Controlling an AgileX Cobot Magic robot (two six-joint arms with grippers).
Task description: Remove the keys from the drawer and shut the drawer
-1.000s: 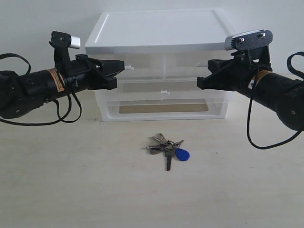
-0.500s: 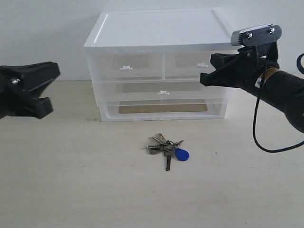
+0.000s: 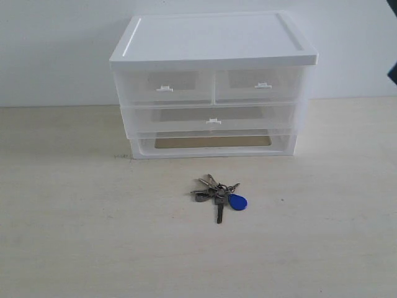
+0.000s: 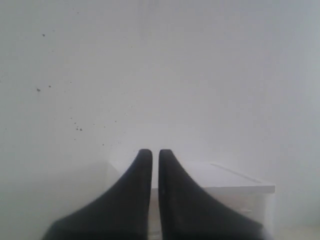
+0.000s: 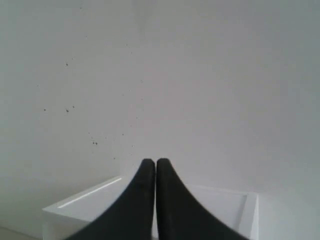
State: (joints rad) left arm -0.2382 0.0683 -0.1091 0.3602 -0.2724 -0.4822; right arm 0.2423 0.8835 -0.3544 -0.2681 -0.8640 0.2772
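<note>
The keys (image 3: 217,191), a grey bunch with a blue fob (image 3: 238,202), lie on the pale table in front of the organizer. The drawer (image 3: 180,84), the clear top-left one with a white tab handle (image 3: 164,89), sits flush with the organizer's front. Neither arm shows in the exterior view except a dark sliver at the right edge (image 3: 393,73). In the left wrist view my left gripper (image 4: 151,152) is shut on nothing, facing the wall above the organizer (image 4: 240,182). My right gripper (image 5: 152,161) is likewise shut and empty, drawn back from the organizer.
The white-topped organizer (image 3: 211,37) stands against a white wall. It holds a twin top-right drawer (image 3: 260,84), a full-width drawer (image 3: 214,118) and an open slot at the bottom (image 3: 214,143). Bare table (image 3: 93,236) surrounds the keys.
Both arms have drawn back out of the exterior view, the left one to the left, the right one to the right. Keys and drawers have not moved.
</note>
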